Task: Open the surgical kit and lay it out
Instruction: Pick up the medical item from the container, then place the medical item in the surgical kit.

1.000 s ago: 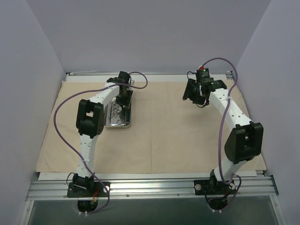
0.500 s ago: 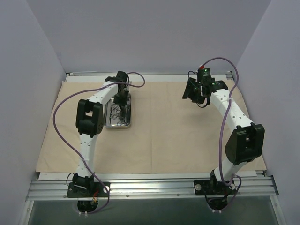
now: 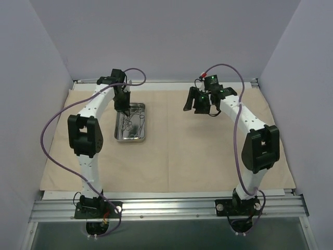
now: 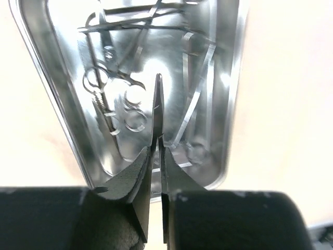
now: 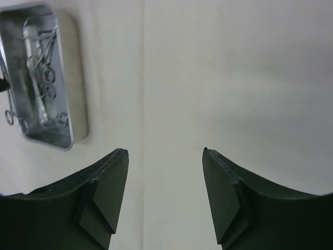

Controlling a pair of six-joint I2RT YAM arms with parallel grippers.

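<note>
Beige cloth (image 3: 208, 151) lies flat, bare at 3 o'clock. Tray (image 3: 120, 136) of forceps (image 3: 136, 121) sits at 10 o'clock. Left gripper (image 4: 157, 151) pinches one forceps above it. Right gripper (image 5: 165, 156) hangs wide open, empty.

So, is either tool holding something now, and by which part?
The left tool is shut on a thin forceps, gripped along its slim shank, pointed tip sticking out over the steel tray. The right tool is open, holding nothing.
</note>
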